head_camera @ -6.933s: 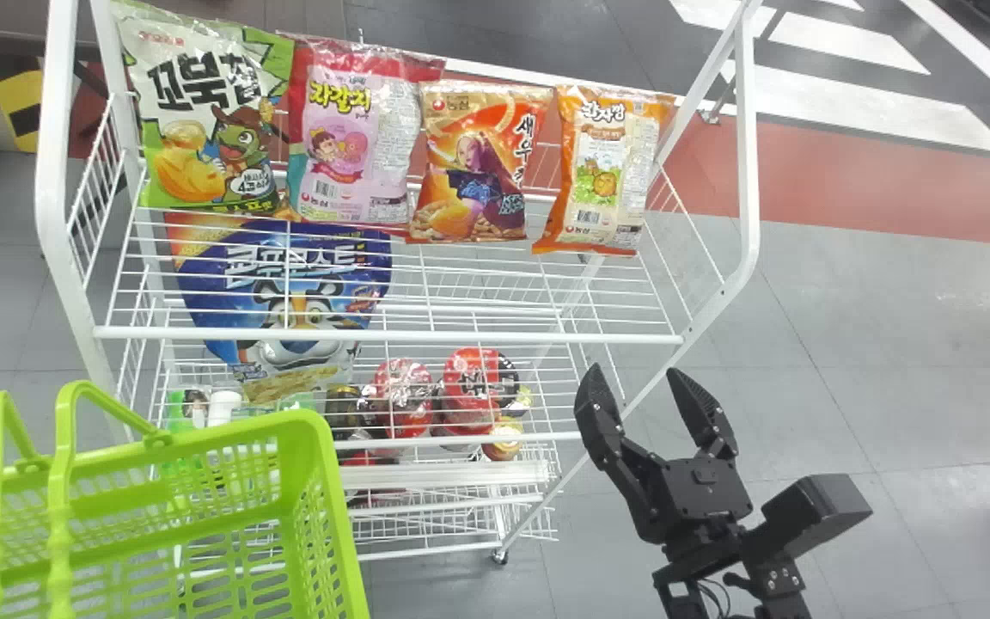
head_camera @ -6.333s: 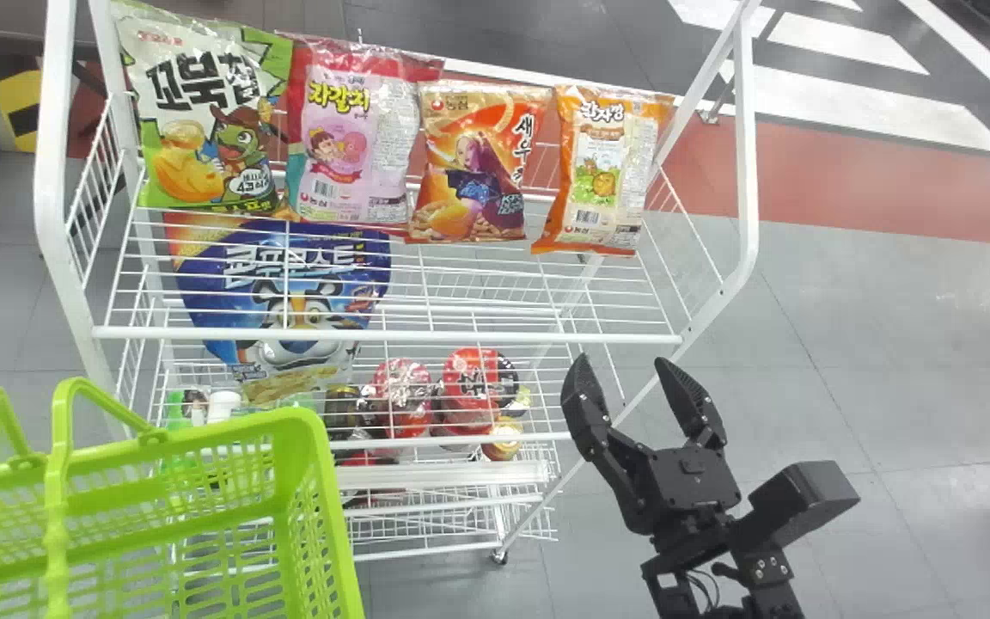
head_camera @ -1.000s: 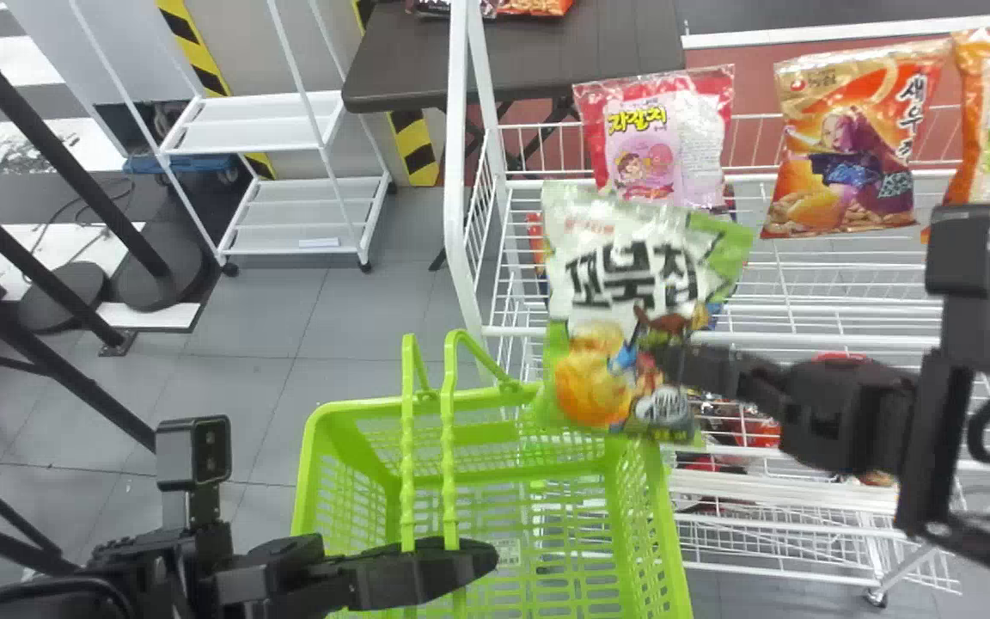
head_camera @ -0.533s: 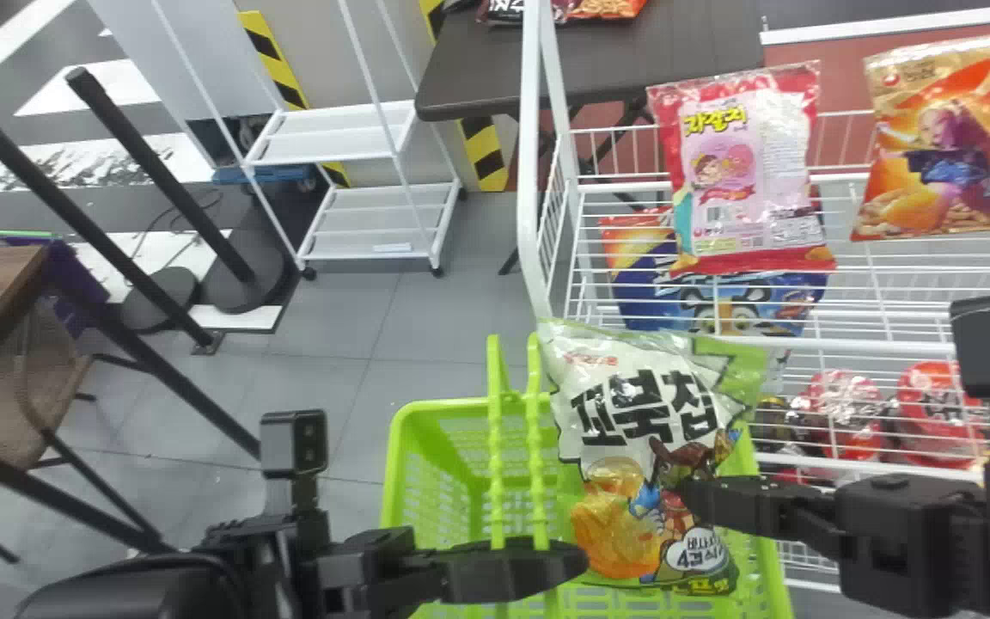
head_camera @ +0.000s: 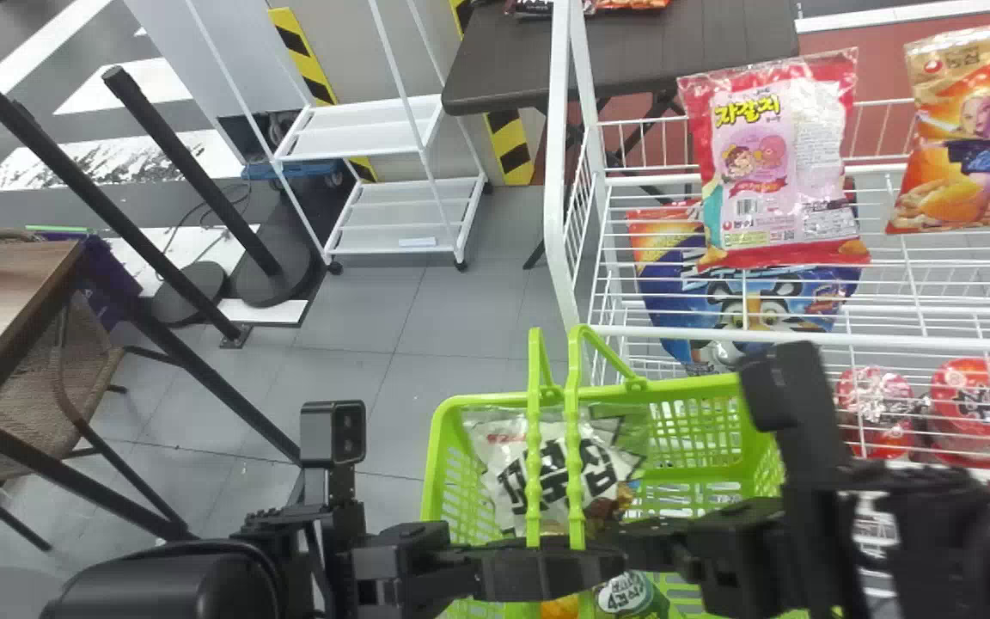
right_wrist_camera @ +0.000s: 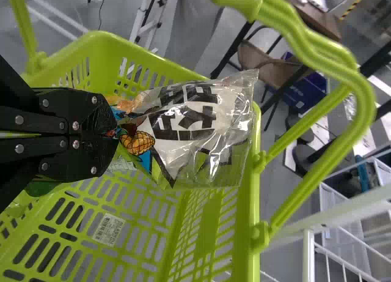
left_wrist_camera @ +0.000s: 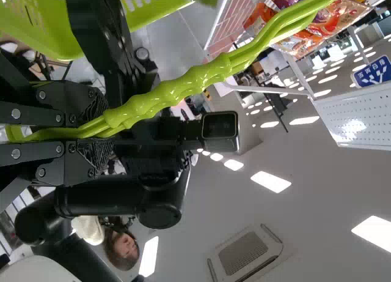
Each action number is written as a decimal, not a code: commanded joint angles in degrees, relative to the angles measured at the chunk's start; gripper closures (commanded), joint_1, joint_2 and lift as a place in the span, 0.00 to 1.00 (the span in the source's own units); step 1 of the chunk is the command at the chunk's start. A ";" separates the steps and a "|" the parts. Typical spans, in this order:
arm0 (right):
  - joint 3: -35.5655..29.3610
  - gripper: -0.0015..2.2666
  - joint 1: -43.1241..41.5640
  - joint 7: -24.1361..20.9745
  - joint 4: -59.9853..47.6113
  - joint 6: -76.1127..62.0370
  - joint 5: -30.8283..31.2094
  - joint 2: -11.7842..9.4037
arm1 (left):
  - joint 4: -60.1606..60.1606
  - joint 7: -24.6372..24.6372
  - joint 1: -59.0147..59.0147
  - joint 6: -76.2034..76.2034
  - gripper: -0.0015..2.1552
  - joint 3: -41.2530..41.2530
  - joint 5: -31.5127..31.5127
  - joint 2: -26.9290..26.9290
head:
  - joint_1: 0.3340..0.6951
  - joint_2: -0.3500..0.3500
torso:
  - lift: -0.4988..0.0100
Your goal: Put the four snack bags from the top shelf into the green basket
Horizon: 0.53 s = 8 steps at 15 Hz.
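So, R gripper (head_camera: 617, 543) pinches bag (head_camera: 551, 477) btwn jaws, jutting past tips; L gripper (head_camera: 615, 569) pinches bskt handles (head_camera: 533, 430).

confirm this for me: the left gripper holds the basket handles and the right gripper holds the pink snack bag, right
Not the pink snack bag: the right wrist view shows the right gripper holding the white-and-green snack bag. The left gripper does hold the basket handles.

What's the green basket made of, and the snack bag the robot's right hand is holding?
The green basket looks like hard, slightly shiny plastic, its slots molded in. The snack bag seems thin, glossy plastic film, crinkled with bright glints; perhaps foil-lined.
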 commanded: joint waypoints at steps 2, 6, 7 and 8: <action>5.89 0.00 -4.19 -0.27 7.23 -5.24 2.07 0.25 | -0.03 -0.57 0.08 0.47 1.00 -0.08 0.00 -0.02 | 1.00 1.00 | 0.98; 2.19 0.03 -2.52 0.08 0.64 -0.49 2.16 -0.80 | -0.03 -0.57 0.34 0.47 1.00 0.36 0.18 0.07 | 1.00 1.00 | 0.98; 0.26 0.03 -1.82 0.08 -2.62 1.97 2.07 -1.86 | -0.03 -0.57 0.25 0.47 1.00 0.36 0.18 0.07 | 1.00 1.00 | 0.98; -2.55 0.02 -0.85 0.26 -6.13 3.72 2.07 -2.91 | -0.03 -0.57 0.25 0.47 1.00 0.36 0.18 0.16 | 1.00 1.00 | 0.98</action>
